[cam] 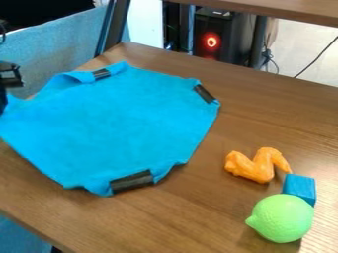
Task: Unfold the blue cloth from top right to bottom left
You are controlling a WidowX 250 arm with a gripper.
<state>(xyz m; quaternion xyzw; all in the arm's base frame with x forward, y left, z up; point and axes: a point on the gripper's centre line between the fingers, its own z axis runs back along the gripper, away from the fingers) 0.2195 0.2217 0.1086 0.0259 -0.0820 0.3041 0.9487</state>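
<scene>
Item: blue cloth [119, 126], one. Lies broadly spread on the left part of the wooden table [218, 217], running out to the view's left edge; margin curled at the upper left.

Step in hand, by judgement: the late part of the unfolding, most of the cloth being open. Next move, by judgement: bring the left-hand portion down toward the lower left, lay it flat and let go of any held cloth, without dragging the whole piece.

Fittings: dark strips, three, at the cloth's margins: upper-left strip [101, 74], right-hand strip [204, 94], lower strip [132, 181].

Gripper [4, 96]: black, one, at the left edge beside the cloth's left portion. Whether spread, pressed together or pinching cloth, cannot tell.

Right of the cloth, well apart: orange wing-shaped piece [256, 165], one; blue block [300, 188], one, just beside it; green lime-like fruit [282, 218], one, in front of the block.

Beyond the table: dark case [228, 32] with a red glowing ring [211, 41], one each.
</scene>
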